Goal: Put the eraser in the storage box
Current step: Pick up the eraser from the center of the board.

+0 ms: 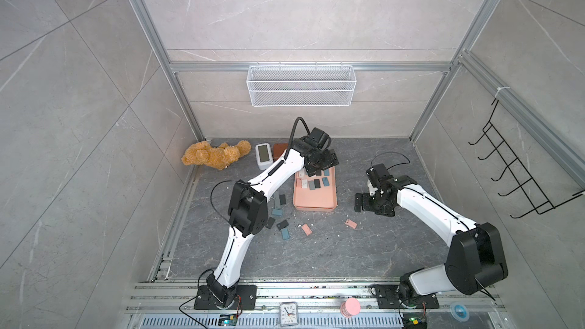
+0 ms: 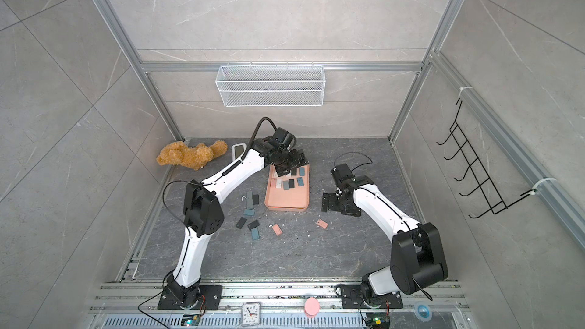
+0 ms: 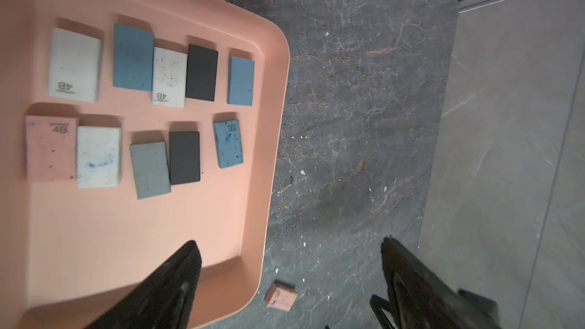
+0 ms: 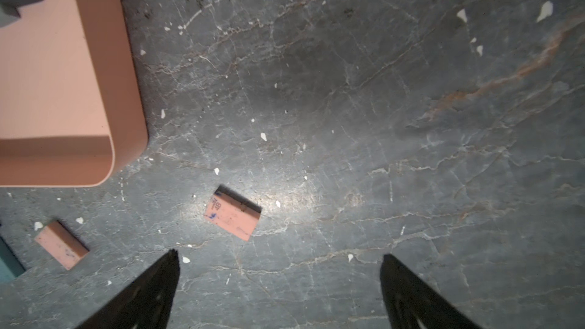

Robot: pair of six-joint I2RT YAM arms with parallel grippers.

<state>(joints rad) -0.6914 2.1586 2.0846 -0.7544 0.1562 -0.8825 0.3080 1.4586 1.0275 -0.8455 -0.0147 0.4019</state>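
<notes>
Left wrist view: left tool [image 3: 289,243], jaws apart and empty astride the rim of the shallow salmon-pink plastic storage box [image 3: 142,232], release judged complete; next, right tool [image 4: 279,255], likewise apart, should close on the pink rectangular rubber eraser [image 4: 232,215] just ahead.

Dark marbled tabletop [image 1: 348,257]: storage box [image 1: 314,207], scattered erasers [image 1: 306,229], teddy bear [image 1: 215,156], white gadget [image 1: 263,155], brown case [image 1: 279,150].

"4B" is printed on a white eraser [image 3: 74,64], a second white eraser [image 3: 169,77], a pink eraser [image 3: 50,148] and an ink-stained blue eraser [image 3: 228,144] in the storage box [image 3: 126,232], and on a loose pink eraser [image 4: 232,215].
</notes>
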